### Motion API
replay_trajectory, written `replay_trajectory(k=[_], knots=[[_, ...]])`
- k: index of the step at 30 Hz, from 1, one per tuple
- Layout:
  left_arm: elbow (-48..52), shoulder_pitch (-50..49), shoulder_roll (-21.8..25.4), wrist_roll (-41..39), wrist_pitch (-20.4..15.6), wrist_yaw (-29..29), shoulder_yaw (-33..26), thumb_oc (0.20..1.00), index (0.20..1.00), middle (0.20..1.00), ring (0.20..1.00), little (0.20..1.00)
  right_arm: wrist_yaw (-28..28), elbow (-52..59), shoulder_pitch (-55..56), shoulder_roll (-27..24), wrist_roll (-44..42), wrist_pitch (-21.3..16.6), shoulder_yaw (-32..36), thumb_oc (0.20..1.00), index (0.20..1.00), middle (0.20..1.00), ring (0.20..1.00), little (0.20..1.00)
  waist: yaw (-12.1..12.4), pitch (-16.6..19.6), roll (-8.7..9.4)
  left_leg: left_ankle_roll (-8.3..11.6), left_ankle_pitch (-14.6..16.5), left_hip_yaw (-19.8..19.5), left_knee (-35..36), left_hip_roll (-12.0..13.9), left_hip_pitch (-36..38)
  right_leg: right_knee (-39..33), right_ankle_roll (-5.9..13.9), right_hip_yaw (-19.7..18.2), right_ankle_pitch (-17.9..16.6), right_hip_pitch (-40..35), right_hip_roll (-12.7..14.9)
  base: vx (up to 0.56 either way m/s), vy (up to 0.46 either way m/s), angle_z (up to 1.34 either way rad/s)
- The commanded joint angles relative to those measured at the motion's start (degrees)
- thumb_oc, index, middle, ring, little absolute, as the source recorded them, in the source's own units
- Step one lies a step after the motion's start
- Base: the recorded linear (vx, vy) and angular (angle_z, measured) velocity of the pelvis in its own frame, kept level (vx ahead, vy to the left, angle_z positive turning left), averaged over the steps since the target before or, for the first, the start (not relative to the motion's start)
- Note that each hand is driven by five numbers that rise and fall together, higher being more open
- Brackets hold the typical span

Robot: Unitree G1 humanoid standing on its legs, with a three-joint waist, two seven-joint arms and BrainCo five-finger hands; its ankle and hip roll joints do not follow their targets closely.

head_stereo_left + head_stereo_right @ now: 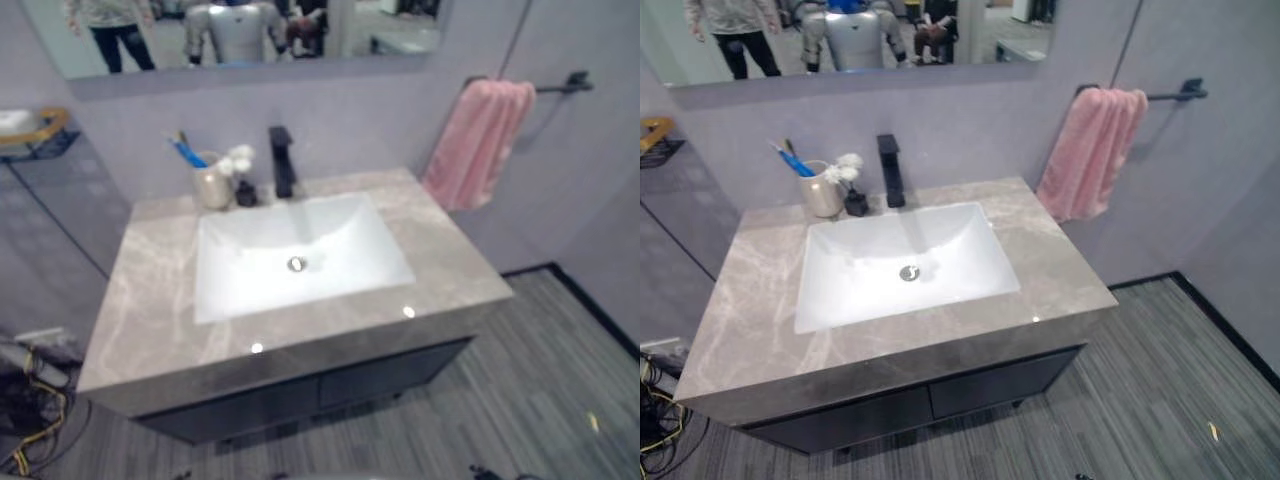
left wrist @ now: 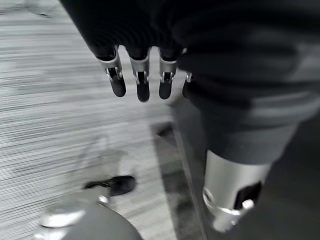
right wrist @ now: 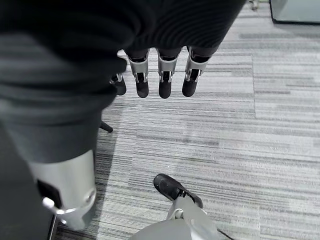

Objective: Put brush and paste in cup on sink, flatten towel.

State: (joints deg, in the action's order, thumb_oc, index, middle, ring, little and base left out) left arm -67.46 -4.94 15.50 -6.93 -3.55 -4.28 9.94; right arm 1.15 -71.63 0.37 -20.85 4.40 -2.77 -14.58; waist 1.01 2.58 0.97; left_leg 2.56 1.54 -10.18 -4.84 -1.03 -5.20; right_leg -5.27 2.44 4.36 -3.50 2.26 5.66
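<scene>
A beige cup (image 1: 210,187) stands on the grey marble counter (image 1: 150,300) at the back left of the white sink basin (image 1: 330,270). A blue-handled brush (image 1: 186,152) and another thin stick-like item lean out of the cup; I cannot tell whether that is the paste. A pink towel (image 1: 478,140) hangs bunched on a dark wall bar (image 1: 1185,93) to the right of the counter. My left hand (image 2: 142,80) and my right hand (image 3: 162,80) hang low over the striped floor, fingers straight and holding nothing, close in front of the counter's cabinet.
A black faucet (image 1: 282,160) stands behind the basin, with a small dark vase of white flowers (image 1: 243,180) between it and the cup. A mirror (image 1: 250,30) above reflects a person. A shelf (image 1: 30,130) sits at the left wall. Open floor (image 1: 560,390) lies to the right.
</scene>
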Motion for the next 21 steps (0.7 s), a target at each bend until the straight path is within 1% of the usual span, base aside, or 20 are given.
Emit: replay_trajectory(k=[1, 2, 3, 4, 5, 6, 8, 9, 11, 12, 13, 15, 16, 17, 18, 19, 20, 21], knots=[[-3.8, 1.6, 0.8, 5.3, -1.2, -0.4, -2.5, 1.0, 1.0, 1.0, 1.0, 1.0, 1.6, -2.5, -3.0, -0.8, -1.3, -1.0, -0.6, 1.0, 1.0, 1.0, 1.0, 1.0, 1.2, -2.7, 1.44, -3.66, 5.9, -6.1, -1.4, -2.5, 2.0, 1.5, 1.94, -3.1, 1.0, 1.0, -0.8, -0.09, 0.143, -1.4], [-6.3, 2.4, 0.4, 5.9, -0.8, -0.3, -2.0, 1.0, 1.0, 1.0, 1.0, 1.0, 1.5, -2.7, -2.5, -0.1, -2.1, -1.0, -0.2, 1.0, 1.0, 1.0, 1.0, 1.0, 0.8, -2.8, 1.39, -4.15, 6.6, -4.1, -2.4, -2.7, 1.9, 1.8, 2.31, -3.8, 0.5, 1.4, -0.3, -0.08, 0.129, -1.28], [-6.3, 2.4, 0.4, 5.9, -0.8, -0.3, -2.0, 1.0, 1.0, 1.0, 1.0, 1.0, 1.5, -2.7, -2.5, 0.0, -2.1, -1.0, -0.2, 1.0, 1.0, 1.0, 1.0, 1.0, 0.7, -2.6, 1.51, -4.17, 6.4, -4.1, -2.6, -2.9, 1.5, 1.8, 2.36, -3.8, 0.3, 1.7, -0.2, -0.12, 0.194, -1.0], [-8.2, 2.4, 0.4, 7.2, -0.7, -0.2, -1.9, 1.0, 1.0, 1.0, 1.0, 1.0, 1.6, -2.1, -2.5, 0.8, -2.9, -1.0, -0.1, 1.0, 1.0, 1.0, 1.0, 1.0, 0.3, -3.0, 1.45, -5.12, 8.1, -1.2, -4.1, -3.4, 1.5, 2.2, 3.06, -5.4, -0.6, 2.6, 0.4, -0.12, 0.18, -0.29], [-9.0, 2.1, 0.3, 8.2, -0.7, -0.3, -1.9, 1.0, 1.0, 1.0, 1.0, 1.0, 1.5, -1.7, -2.3, 1.1, -3.4, -1.0, 0.2, 1.0, 1.0, 1.0, 1.0, 1.0, 0.3, -3.4, 1.26, -5.83, 9.0, 0.7, -5.0, -3.7, 1.6, 2.7, 3.56, -7.0, -1.4, 3.4, 0.5, -0.11, 0.176, -0.24], [-9.0, 2.1, 0.3, 8.2, -0.7, -0.3, -1.9, 1.0, 1.0, 1.0, 1.0, 1.0, 1.5, -1.7, -2.3, 1.1, -3.4, -1.0, 0.2, 1.0, 1.0, 1.0, 1.0, 1.0, 0.4, -3.5, 1.26, -5.84, 9.1, 0.8, -5.1, -3.7, 1.6, 2.7, 3.56, -7.1, -1.4, 3.4, 0.5, -0.15, 0.205, -0.77], [-10.8, 1.6, -0.1, 9.5, -0.7, -0.2, -2.4, 1.0, 1.0, 1.0, 1.0, 1.0, 1.3, -2.8, -0.7, 1.9, -5.3, -0.8, 2.4, 1.0, 1.0, 1.0, 1.0, 1.0, 0.2, -4.8, 0.57, -7.87, 11.8, 6.6, -8.4, -5.3, 0.8, 3.5, 5.38, -12.4, -3.8, 6.9, 0.8, -0.19, 0.26, -1.55], [-10.8, 1.6, -0.1, 9.5, -0.7, -0.2, -2.4, 1.0, 1.0, 1.0, 1.0, 1.0, 1.3, -2.8, -0.7, 1.9, -5.3, -0.8, 2.4, 1.0, 1.0, 1.0, 1.0, 1.0, 0.4, -4.8, 0.57, -7.87, 11.9, 6.8, -8.5, -5.3, 0.8, 3.5, 5.38, -12.5, -3.9, 6.9, 0.8, -0.12, 0.196, -1.34], [-11.5, 1.6, 0.1, 10.7, -0.4, -0.3, -2.6, 1.0, 1.0, 1.0, 1.0, 1.0, 1.4, -4.0, 0.2, 2.1, -4.9, -0.5, 3.5, 1.0, 1.0, 1.0, 1.0, 1.0, 0.0, -5.4, 0.24, -8.87, 13.2, 9.3, -10.7, -6.1, 0.1, 3.4, 6.46, -14.3, -5.2, 8.1, 1.2, -0.09, 0.124, -0.93], [-11.5, 1.6, 0.1, 10.7, -0.4, -0.3, -2.6, 1.0, 1.0, 1.0, 1.0, 1.0, 1.4, -4.0, 0.2, 2.1, -4.9, -0.5, 3.5, 1.0, 1.0, 1.0, 1.0, 1.0, 0.1, -5.4, 0.24, -8.88, 13.2, 9.4, -10.7, -6.0, 0.1, 3.4, 6.46, -14.3, -5.2, 8.1, 1.2, -0.16, 0.184, -0.89], [-12.1, 1.6, 0.1, 11.1, -0.2, -1.2, -3.6, 1.0, 1.0, 1.0, 1.0, 1.0, 1.8, -5.3, 1.4, 2.3, -7.8, 0.0, 6.8, 1.0, 1.0, 1.0, 1.0, 1.0, -0.6, -6.4, -0.26, -9.57, 13.8, 12.6, -11.0, -6.4, 0.4, 3.9, 7.59, -15.7, -6.5, 9.7, 1.5, -0.14, 0.174, -0.79], [-12.6, 1.4, -0.2, 10.2, -0.1, -1.3, -4.9, 1.0, 1.0, 1.0, 1.0, 1.0, 1.5, -5.6, 2.8, 3.1, -10.0, -0.1, 8.9, 1.0, 1.0, 1.0, 1.0, 1.0, -0.9, -7.4, -0.74, -9.73, 13.9, 15.6, -10.3, -5.8, 1.3, 4.3, 8.0, -13.6, -6.8, 10.7, 1.9, -0.18, 0.159, -1.24], [-12.5, 1.2, -0.4, 9.7, -0.1, -1.0, -5.6, 1.0, 1.0, 1.0, 1.0, 1.0, 1.3, -6.8, 4.6, 3.4, -9.4, 0.3, 9.7, 1.0, 1.0, 1.0, 1.0, 1.0, -0.9, -8.5, -1.44, -9.73, 13.2, 18.5, -8.8, -4.8, 2.3, 4.8, 7.51, -6.1, -6.1, 12.2, 3.4, -0.2, 0.082, -1.5], [-12.6, 1.3, -0.5, 9.9, 0.1, -0.9, -5.5, 1.0, 1.0, 1.0, 1.0, 1.0, 1.6, -7.0, 4.7, 3.5, -8.9, 0.3, 9.7, 1.0, 1.0, 1.0, 1.0, 1.0, -0.8, -9.0, -1.95, -9.63, 12.4, 19.1, -8.1, -4.3, 2.4, 7.0, 7.06, -1.7, -4.0, 12.6, 4.3, -0.23, 0.054, -1.43], [-11.9, 1.7, -0.5, 11.3, 0.3, -1.1, -4.3, 1.0, 1.0, 1.0, 1.0, 1.0, 1.6, -7.9, 5.9, 3.5, -7.9, 0.7, 9.4, 1.0, 1.0, 1.0, 1.0, 1.0, -1.8, -9.4, -2.73, -9.73, 10.5, 19.7, -5.3, -3.6, 2.9, 13.5, 5.6, 1.3, -0.1, 12.3, 4.2, -0.11, 0.011, -1.0], [-11.2, 1.8, -0.3, 11.4, 0.1, -1.0, -3.7, 1.0, 1.0, 1.0, 1.0, 1.0, 1.6, -8.3, 6.2, 3.5, -7.5, 0.8, 9.4, 1.0, 1.0, 1.0, 1.0, 1.0, -2.2, -9.4, -3.17, -9.62, 10.4, 19.2, -3.9, -3.3, 3.9, 15.8, 5.54, 2.0, 1.7, 11.2, 4.0, -0.05, -0.022, -1.12], [-9.2, 1.9, -0.1, 11.3, -0.2, -0.8, -2.7, 1.0, 1.0, 1.0, 1.0, 1.0, 1.7, -8.7, 6.7, 3.4, -7.4, 0.8, 9.5, 1.0, 1.0, 1.0, 1.0, 1.0, -2.0, -8.8, -3.36, -9.71, 10.1, 19.3, -2.8, -3.2, 4.1, 16.0, 5.3, 3.3, 2.8, 9.7, 4.0, 0.04, -0.047, -0.81], [-7.2, 1.9, -0.1, 10.2, -0.5, -0.6, -2.1, 1.0, 1.0, 1.0, 1.0, 1.0, 1.9, -9.0, 6.6, 3.0, -7.5, 0.8, 9.7, 1.0, 1.0, 1.0, 1.0, 1.0, -1.9, -8.3, -3.63, -9.87, 9.6, 19.5, -1.7, -3.1, 4.3, 18.0, 4.94, 4.9, 4.1, 8.4, 4.0, 0.02, -0.046, -0.69]])
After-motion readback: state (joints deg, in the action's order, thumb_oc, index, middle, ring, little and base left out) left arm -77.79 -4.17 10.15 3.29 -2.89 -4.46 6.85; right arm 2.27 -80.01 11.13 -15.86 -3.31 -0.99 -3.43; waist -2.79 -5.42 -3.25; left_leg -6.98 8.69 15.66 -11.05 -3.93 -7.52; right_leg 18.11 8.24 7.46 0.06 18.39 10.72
